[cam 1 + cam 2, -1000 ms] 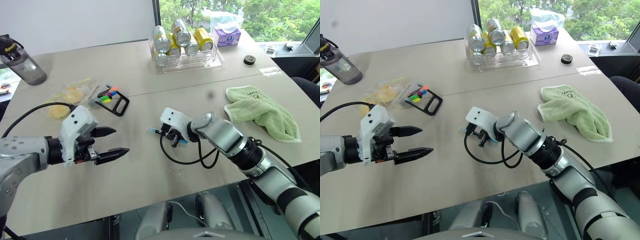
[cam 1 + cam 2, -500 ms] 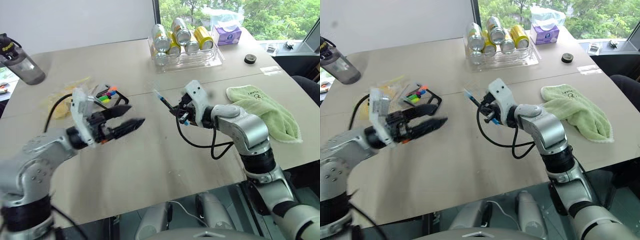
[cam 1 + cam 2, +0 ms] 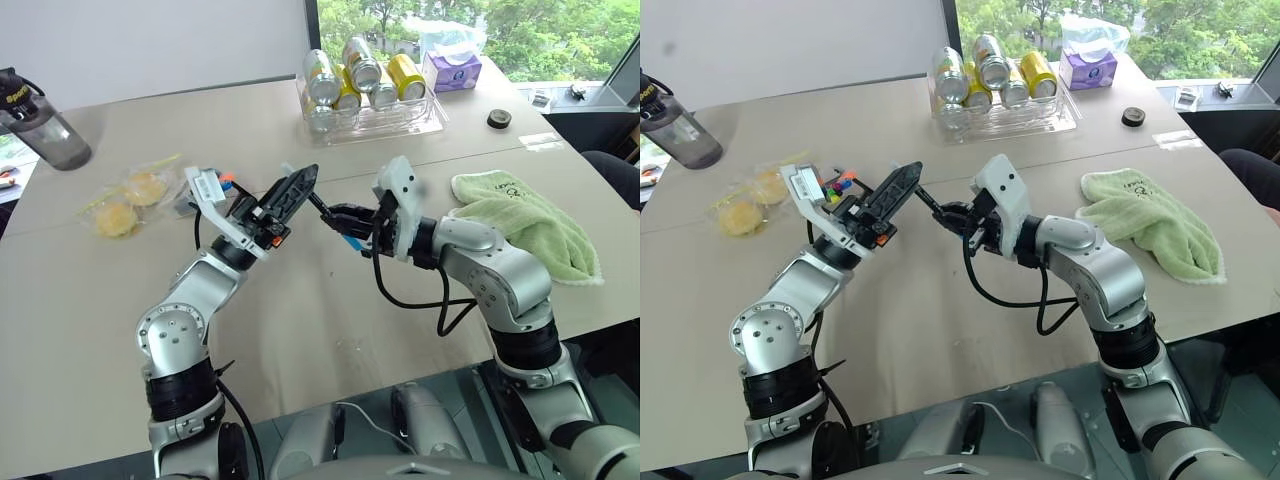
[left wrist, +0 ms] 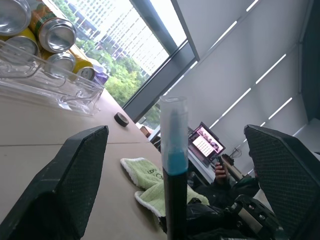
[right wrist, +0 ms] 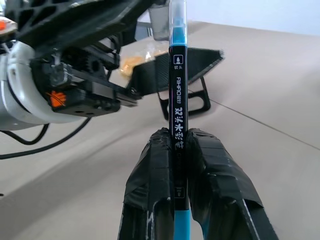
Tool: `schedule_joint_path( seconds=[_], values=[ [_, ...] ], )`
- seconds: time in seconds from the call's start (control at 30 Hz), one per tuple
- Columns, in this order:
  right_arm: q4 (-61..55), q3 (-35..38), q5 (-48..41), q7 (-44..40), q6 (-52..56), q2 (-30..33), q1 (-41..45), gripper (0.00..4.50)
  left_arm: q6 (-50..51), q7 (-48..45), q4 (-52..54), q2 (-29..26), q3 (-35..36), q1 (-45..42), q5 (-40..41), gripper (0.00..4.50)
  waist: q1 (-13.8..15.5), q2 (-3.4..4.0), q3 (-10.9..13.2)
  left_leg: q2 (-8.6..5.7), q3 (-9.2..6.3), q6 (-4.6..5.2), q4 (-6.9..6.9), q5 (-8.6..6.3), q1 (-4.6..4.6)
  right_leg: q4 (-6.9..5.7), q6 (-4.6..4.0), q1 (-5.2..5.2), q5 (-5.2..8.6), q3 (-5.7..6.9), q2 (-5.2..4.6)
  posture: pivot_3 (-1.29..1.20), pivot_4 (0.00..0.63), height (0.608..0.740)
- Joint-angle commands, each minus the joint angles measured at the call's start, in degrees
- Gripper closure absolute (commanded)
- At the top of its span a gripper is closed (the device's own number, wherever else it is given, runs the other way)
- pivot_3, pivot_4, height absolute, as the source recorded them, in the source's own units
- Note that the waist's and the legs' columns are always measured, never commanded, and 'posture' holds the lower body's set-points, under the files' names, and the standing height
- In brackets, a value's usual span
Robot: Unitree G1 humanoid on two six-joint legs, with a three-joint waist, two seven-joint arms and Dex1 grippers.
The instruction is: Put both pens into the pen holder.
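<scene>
Both arms have lifted and met above the table (image 3: pixel 330 330); the right gripper (image 5: pixel 176 150) stays clamped on the black-and-blue pen (image 5: pixel 177 90), its tip now between the left gripper's (image 3: pixel 292 192) spread fingers — a handover looks likely; the pen holder (image 5: pixel 187 75) sits just behind.

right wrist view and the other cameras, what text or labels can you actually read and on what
"AIHAO" followed by Chinese characters I cannot make out: printed along the black-and-blue pen held in the right gripper.
Yellow lettering on the lid of the dark water bottle: too small to read.
Dark print on the green towel: too small to read.
Labels on the yellow drink cans and purple tissue box: too blurred to read.
</scene>
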State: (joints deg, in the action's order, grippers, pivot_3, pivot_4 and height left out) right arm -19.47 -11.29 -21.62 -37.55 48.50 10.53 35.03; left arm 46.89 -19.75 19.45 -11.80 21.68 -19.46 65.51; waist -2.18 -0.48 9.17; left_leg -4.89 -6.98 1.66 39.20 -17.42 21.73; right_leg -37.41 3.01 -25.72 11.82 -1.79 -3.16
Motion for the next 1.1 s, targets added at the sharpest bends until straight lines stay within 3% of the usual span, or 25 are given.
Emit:
schedule_joint_path(
  seconds=[0.03,0.23,0.27,0.4,0.5,0.6,0.73,0.9,1.1],
  values=[
    [-2.6,-0.7,-1.8,-1.0,-1.7,0.4,0.1,4.5,-1.5,0.6,2.5,-0.3,-0.7,-0.4,2.7,1.27,0.0,0.0,0.0,0.0,0.0,0.0,0.0,0.0,0.0,0.0,0.0,0.0,0.0,0.0,0.0,0.0,0.15,0.739],
    [-1.5,-1.0,-2.2,-1.4,-2.2,1.0,0.6,4.5,-1.9,0.9,2.8,-1.3,-1.8,-1.0,4.7,4.35,0.0,0.0,0.0,0.0,0.0,0.0,0.0,0.0,0.0,0.0,0.0,0.0,0.0,0.0,0.0,0.0,0.15,0.739],
    [-1.1,-0.9,-2.1,-1.2,-2.3,1.1,0.8,4.03,-1.9,0.8,2.8,-1.6,-2.0,-1.1,4.8,4.48,0.1,0.0,0.0,0.0,0.0,0.0,0.0,0.0,0.0,0.0,0.0,0.0,0.0,0.0,0.0,0.0,0.15,0.739],
    [-0.3,-0.9,-0.4,0.3,-3.1,2.3,0.3,2.27,-2.8,0.4,2.9,-2.8,-2.9,-2.0,4.0,4.49,0.2,0.0,0.0,-0.01,0.0,0.0,0.0,0.0,0.0,0.01,0.0,0.0,0.0,0.0,0.0,0.0,0.15,0.739],
    [0.0,0.7,-0.5,0.5,-3.6,4.0,-1.3,0.9,-8.5,-0.4,3.5,-4.2,-4.8,-4.2,-4.1,4.49,0.3,0.0,0.0,-0.01,0.0,0.0,0.0,0.0,0.01,0.01,0.0,0.0,0.0,0.01,0.0,0.0,0.15,0.739],
    [1.3,4.9,-2.2,-1.8,-6.5,6.7,-3.7,0.86,-16.3,-0.9,3.2,-7.3,-10.0,-7.1,-18.4,4.49,0.7,0.0,0.0,-0.02,0.0,0.0,0.0,0.0,0.01,0.03,0.0,0.01,0.0,0.02,0.0,0.0,0.15,0.739],
    [3.0,13.8,-5.4,-13.6,-15.4,16.9,-11.4,0.86,-29.1,1.4,2.2,-16.1,-21.4,-10.3,-46.4,4.49,1.8,-0.03,0.0,-0.04,0.05,0.0,-0.04,0.0,0.03,0.13,0.0,0.01,0.0,-0.03,0.0,0.0,0.15,0.739],
    [6.1,21.7,-14.9,-23.3,-16.4,23.4,-11.0,0.86,-38.6,8.0,0.3,-23.7,-27.9,-10.1,-72.6,4.49,1.2,0.02,0.0,-0.03,0.11,0.02,-0.22,-0.01,0.02,0.36,0.02,0.05,-0.01,-0.1,0.0,0.0,0.15,0.739],
    [7.4,24.6,-22.5,-26.6,-14.3,25.2,-8.5,0.86,-38.8,10.7,-2.9,-26.0,-30.1,-8.9,-87.0,4.49,1.6,0.03,0.0,0.08,0.08,0.02,-0.31,0.0,-0.01,0.33,0.0,0.05,-0.02,-0.06,0.04,0.0,0.15,0.739]
  ],
)
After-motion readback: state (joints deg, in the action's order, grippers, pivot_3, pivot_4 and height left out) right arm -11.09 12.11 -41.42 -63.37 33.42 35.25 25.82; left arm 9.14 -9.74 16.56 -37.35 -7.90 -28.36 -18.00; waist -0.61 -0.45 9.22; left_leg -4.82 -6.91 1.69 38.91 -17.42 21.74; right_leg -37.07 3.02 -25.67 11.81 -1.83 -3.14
